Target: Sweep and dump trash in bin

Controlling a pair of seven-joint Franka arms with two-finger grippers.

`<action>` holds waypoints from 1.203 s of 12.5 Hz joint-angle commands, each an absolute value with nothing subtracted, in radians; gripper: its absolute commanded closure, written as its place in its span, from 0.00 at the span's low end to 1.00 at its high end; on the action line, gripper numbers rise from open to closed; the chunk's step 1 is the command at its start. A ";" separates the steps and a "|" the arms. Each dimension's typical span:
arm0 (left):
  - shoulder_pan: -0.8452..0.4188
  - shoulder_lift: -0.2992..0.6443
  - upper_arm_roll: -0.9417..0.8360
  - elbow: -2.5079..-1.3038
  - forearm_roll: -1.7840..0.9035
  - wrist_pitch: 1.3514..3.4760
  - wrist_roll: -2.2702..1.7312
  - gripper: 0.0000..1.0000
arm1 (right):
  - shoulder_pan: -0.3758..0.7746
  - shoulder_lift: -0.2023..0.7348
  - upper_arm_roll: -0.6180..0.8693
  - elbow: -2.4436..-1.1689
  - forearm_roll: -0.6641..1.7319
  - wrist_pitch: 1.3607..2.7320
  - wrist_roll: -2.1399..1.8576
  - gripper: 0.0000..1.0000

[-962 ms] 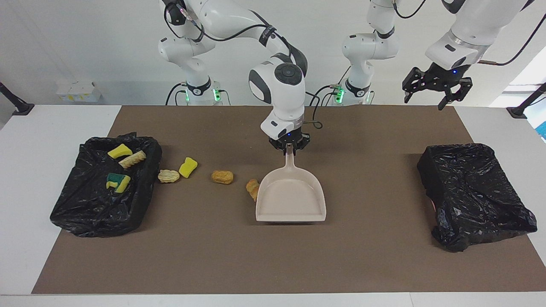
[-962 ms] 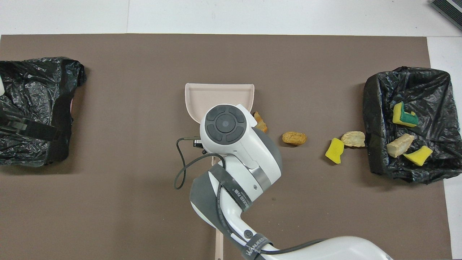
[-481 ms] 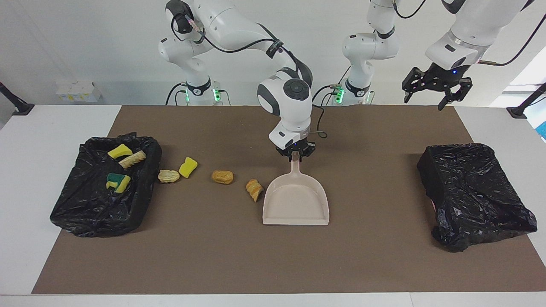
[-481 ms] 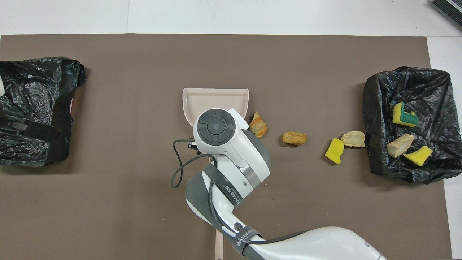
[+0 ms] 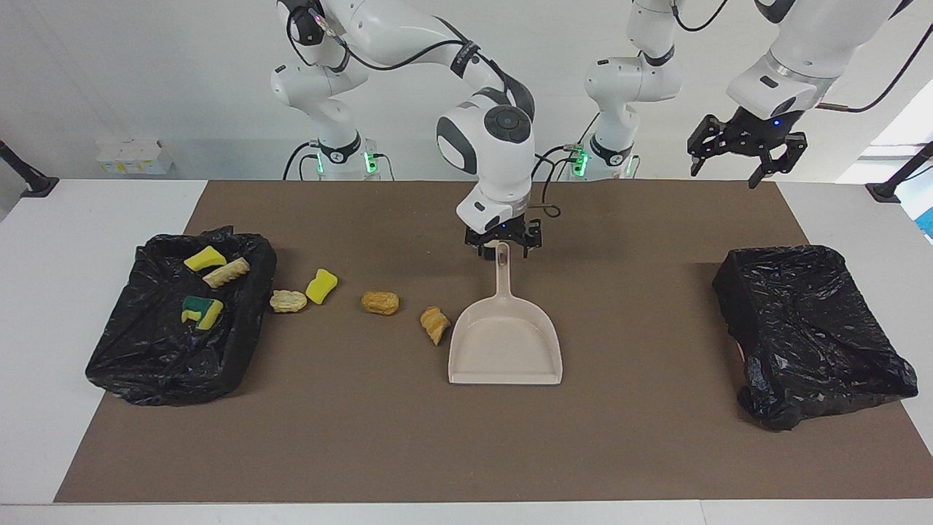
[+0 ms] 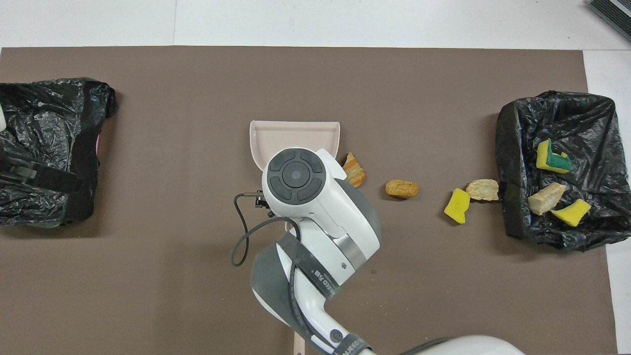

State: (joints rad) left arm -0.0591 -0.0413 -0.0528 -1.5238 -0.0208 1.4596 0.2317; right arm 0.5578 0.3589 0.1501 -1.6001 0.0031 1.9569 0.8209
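Now the right tool [image 5: 503, 249] has opened wide and let go of the dustpan [image 5: 505, 350], which rests empty on the surface. Four trash pieces [image 5: 380, 302] remain beside the bin [image 5: 116, 364]. Left tool [image 5: 746, 149] waits, wide.

The brown mat [image 5: 379, 437] lies bare from 4 through 8 o'clock of the dustpan [image 5: 505, 350], giving open passage. At 9 o'clock four trash pieces [image 5: 380, 302] form a row up to the black-bagged bin [image 5: 175, 321]. At 12 o'clock the right gripper [image 5: 503, 246], fingers apart, blocks access above the handle. At 3 o'clock, well apart, stands a second black bag [image 5: 809, 328].
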 commanded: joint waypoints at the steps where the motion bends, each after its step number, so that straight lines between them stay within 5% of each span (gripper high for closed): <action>1: -0.060 -0.067 -0.060 -1.554 -0.003 1.466 0.244 0.00 | 0.560 0.201 0.172 -1.789 0.025 1.963 0.865 0.00; 10: -0.276 0.037 -0.072 -1.657 -0.012 1.748 0.049 0.00 | 0.751 -0.092 0.186 -2.287 0.083 2.224 1.009 0.00; 15: -0.400 0.231 -0.072 -1.709 -0.012 1.940 -0.145 0.00 | 0.837 -0.097 0.186 -2.370 0.116 2.238 1.060 0.02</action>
